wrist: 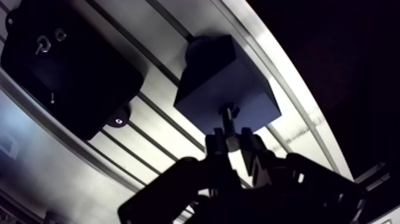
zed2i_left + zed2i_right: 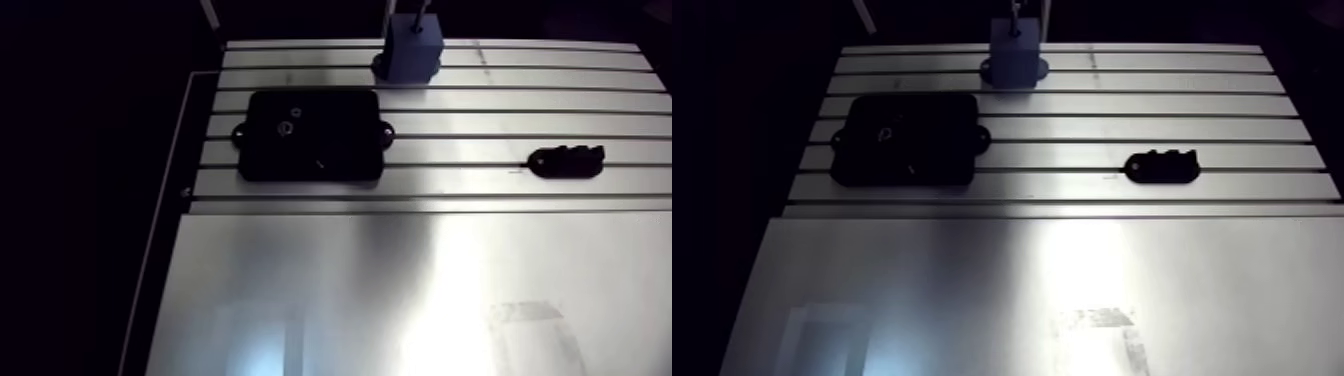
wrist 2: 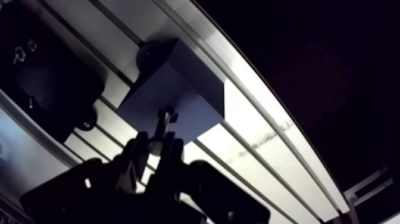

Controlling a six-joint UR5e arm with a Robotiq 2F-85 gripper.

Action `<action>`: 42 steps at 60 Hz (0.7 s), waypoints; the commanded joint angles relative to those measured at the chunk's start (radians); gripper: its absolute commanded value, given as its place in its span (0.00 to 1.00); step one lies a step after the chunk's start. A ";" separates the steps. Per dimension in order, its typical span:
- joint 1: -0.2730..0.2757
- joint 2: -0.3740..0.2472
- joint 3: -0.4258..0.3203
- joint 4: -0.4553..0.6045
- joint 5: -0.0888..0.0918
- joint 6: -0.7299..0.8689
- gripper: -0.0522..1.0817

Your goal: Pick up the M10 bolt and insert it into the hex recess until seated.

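Arm view, starting at the left of the slotted table (image 2: 400, 290): we see a flat black tray (image 2: 310, 135) with rounded corners and a small ear on each short side. A few small bright pieces lie on its dark surface, too small for us to name. To the right of the tray and nearer the table's far edge stands a blue-grey block (image 2: 415, 55) on a round foot. It is close to the tray's far corner but apart from it. Further right, a small black knobbly piece (image 2: 567, 161) lies alone across the slats, well apart from both tray and block.

In the wrist view we find the gripper (image 1: 231, 143) just above the block, with the tray off to one side beyond it. Its two fingers are drawn in narrow and clamp the shank of the M10 bolt (image 1: 228, 116) between them. The bolt sticks out ahead of the fingertips, its wider end pointing at the block's top face and lying over the middle of that face. We cannot tell whether the bolt's end touches the block or hangs just clear of it.
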 commanded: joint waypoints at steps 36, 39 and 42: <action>-0.003 0.008 -0.006 -0.001 -0.002 -0.001 0.90; -0.003 0.008 -0.006 -0.001 -0.002 -0.001 0.90; -0.003 0.008 -0.006 -0.002 -0.002 -0.001 0.90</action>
